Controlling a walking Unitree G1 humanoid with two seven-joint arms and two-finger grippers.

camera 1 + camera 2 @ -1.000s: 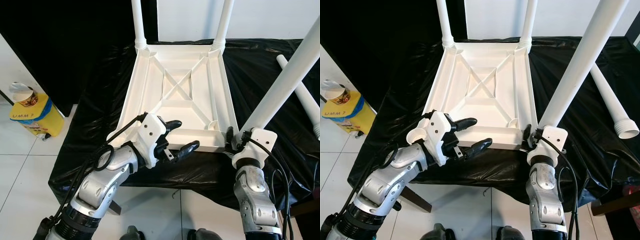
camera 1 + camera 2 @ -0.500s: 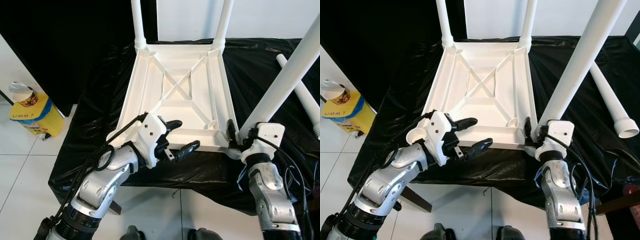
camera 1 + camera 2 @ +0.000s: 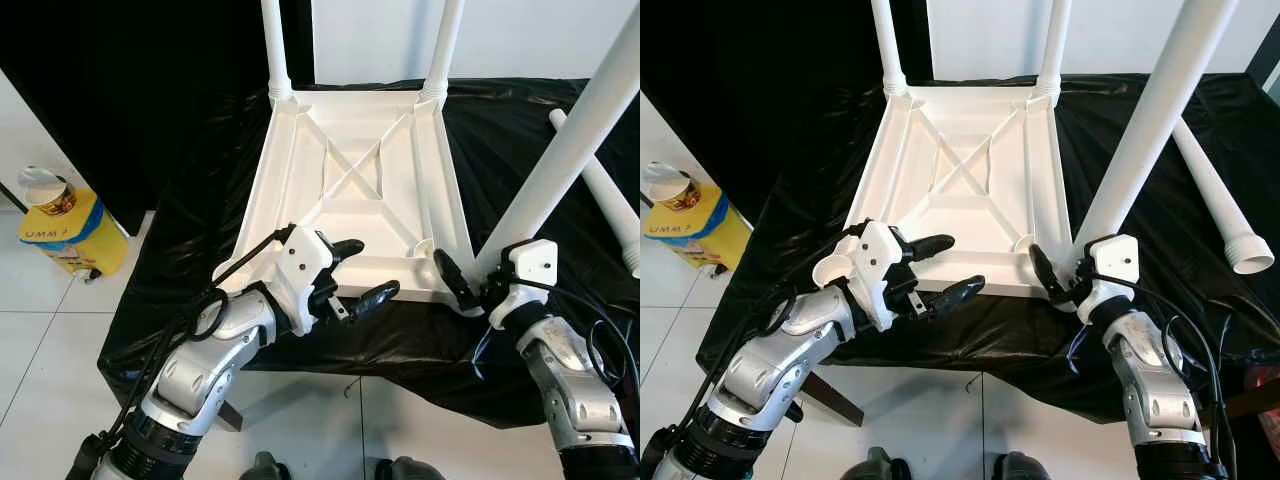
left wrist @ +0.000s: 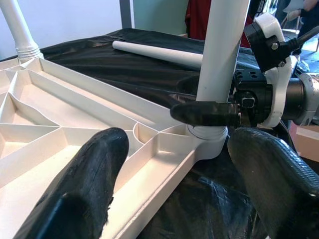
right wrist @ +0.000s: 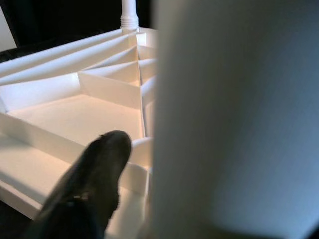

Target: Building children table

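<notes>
On a surface (image 3: 520, 130) draped in black plastic sheet, a white table top (image 3: 355, 190) lay upside down, its ribbed underside facing up; two white legs (image 3: 274, 45) stood upright in its far corners; a third leg (image 3: 570, 150) rose tilted from the near corner on the robot's right, its lower end seated at the corner socket; the right hand (image 3: 462, 280) was clamped on that leg just above the socket, one black finger (image 4: 209, 112) lying across the front of the tube; the left hand (image 3: 356, 272) hovered over the near edge of the table top, its two fingers (image 3: 375, 296) spread apart and holding nothing; one finger sat above the inside of the frame, the other just outside the rim; a fourth, loose leg (image 3: 1215, 205) lay flat on the black sheet, well to the right of the table top; on the tiled floor at the robot's left stood a yellow container (image 3: 70, 235) with a paper cup (image 3: 45, 190) on top of it
</notes>
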